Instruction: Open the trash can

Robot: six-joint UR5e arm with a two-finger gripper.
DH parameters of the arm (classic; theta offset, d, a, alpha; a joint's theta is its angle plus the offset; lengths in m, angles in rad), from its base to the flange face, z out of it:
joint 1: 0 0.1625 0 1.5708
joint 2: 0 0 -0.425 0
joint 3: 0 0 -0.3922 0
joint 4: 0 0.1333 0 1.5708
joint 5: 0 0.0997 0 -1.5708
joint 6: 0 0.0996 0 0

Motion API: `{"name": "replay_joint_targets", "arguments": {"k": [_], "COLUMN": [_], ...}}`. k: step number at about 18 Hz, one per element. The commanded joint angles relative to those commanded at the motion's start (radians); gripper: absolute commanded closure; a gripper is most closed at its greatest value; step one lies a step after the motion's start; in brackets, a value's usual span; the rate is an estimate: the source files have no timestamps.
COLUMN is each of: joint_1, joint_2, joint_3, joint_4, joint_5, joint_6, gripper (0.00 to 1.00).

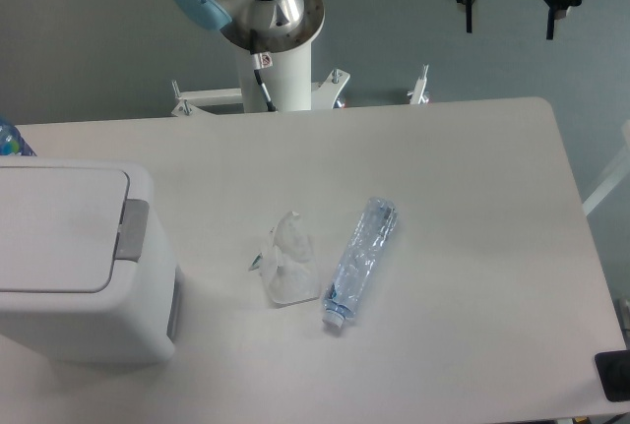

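The trash can (pixel 69 267) is a large white boxy bin at the left edge of the table. Its flat white lid (pixel 54 227) lies shut, with a grey rectangular push tab (pixel 132 230) on its right side. My gripper (pixel 509 19) hangs high at the top right, above the table's far edge and far from the can. Its two black fingers are spread apart with nothing between them.
A crushed clear plastic bottle (pixel 359 262) lies mid-table, with a crumpled clear plastic piece (pixel 287 262) to its left. The arm's base column (pixel 278 60) stands at the far edge. A dark object (pixel 615 375) sits at the right front corner.
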Motion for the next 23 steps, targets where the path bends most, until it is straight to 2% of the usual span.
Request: {"name": "replay_joint_targets", "arguments": {"k": [3, 5, 9, 16, 19, 23], "joint_1": [-0.005, -0.055, -0.141, -0.164, -0.178, -0.274], "joint_2": [0.002, -0.015, -0.044, -0.034, -0.037, -0.063], "joint_3": [-0.003, 0.006, 0.003, 0.003, 0.002, 0.000], "joint_4": [0.000, 0.011, 0.081, 0.086, 0.087, 0.110], "joint_5": [-0.003, -0.012, -0.011, -0.015, -0.020, -0.049], "joint_6": [-0.005, -0.043, -0.274, -0.302, -0.440, -0.636], "gripper": [0.00, 0.00, 0.00, 0.00, 0.00, 0.00]}}
